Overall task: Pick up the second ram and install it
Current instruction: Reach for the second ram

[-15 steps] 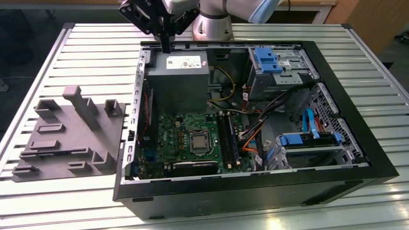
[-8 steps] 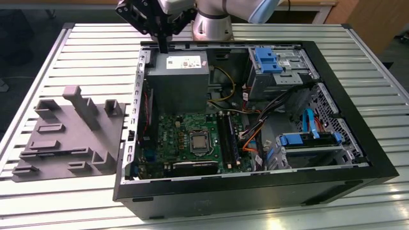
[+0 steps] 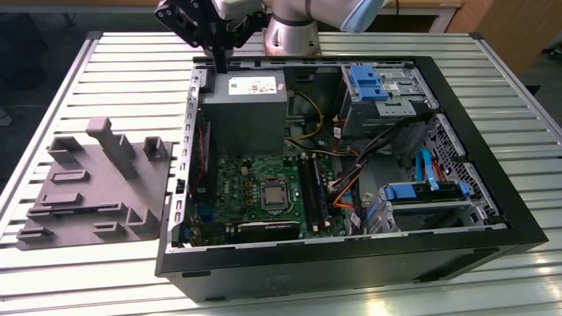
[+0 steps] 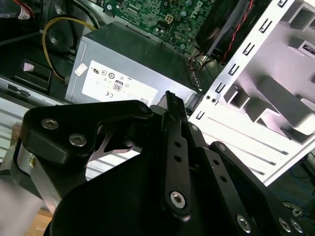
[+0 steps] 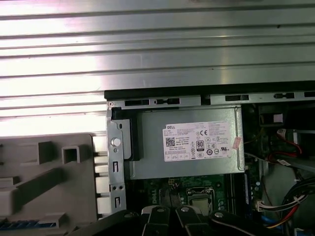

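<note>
The gripper (image 3: pixel 220 68), fingers together and empty, hangs over the power supply (image 3: pixel 243 108) corner. The second ram (image 3: pixel 314 191) stands slotted in the grey tray, well apart from the motherboard (image 3: pixel 246 181) and the orange cables (image 3: pixel 344 187).

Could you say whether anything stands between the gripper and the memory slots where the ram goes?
The grey power supply lies between the gripper and the memory slots; from above, nothing visible covers the slots.

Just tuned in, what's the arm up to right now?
The gripper hangs over the open computer case, just above the power supply at the case's back wall, well short of the motherboard. It does not carry the second ram. The grey tray sits outside the case on the exterior view's left.
</note>
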Tool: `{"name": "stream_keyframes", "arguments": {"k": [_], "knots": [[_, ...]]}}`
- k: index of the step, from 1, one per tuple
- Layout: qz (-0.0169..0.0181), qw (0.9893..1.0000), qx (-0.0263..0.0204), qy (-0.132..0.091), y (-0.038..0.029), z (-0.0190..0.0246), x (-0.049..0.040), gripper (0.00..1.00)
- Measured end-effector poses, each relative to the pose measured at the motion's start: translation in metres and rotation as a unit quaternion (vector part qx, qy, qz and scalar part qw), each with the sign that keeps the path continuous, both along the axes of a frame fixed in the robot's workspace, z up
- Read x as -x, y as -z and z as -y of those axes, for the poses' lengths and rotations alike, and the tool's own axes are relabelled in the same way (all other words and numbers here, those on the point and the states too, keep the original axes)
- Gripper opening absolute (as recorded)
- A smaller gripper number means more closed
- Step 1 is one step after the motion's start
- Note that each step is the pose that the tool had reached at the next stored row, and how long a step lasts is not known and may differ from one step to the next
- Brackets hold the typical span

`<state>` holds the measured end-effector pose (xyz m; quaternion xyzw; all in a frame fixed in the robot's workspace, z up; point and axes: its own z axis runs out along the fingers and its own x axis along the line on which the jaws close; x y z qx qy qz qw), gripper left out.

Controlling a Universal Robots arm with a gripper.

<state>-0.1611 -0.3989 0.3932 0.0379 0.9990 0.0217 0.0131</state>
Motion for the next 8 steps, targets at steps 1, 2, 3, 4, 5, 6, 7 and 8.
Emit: {"name": "stream_keyframes", "arguments": {"k": [1,2,3,4,5,6,7,8], "knots": [[0.0000,1.0000,0.0000,0.000,0.0000,0.0000,0.0005,0.11],[0.0000,1.0000,0.0000,0.000,0.0000,0.0000,0.0010,0.11],[0.0000,1.0000,0.0000,0.000,0.0000,0.0000,0.0016,0.11],[0.0000,1.0000,0.0000,0.000,0.0000,0.0000,0.0023,0.11],[0.0000,1.0000,0.0000,0.000,0.0000,0.0000,0.0030,0.11],[0.0000,1.0000,0.0000,0.000,0.0000,0.0000,0.0038,0.11],[0.0000,1.0000,0.0000,0.000,0.0000,0.0000,0.0046,0.11],[0.0000,1.0000,0.0000,0.000,0.0000,0.0000,0.0054,0.11]]}}
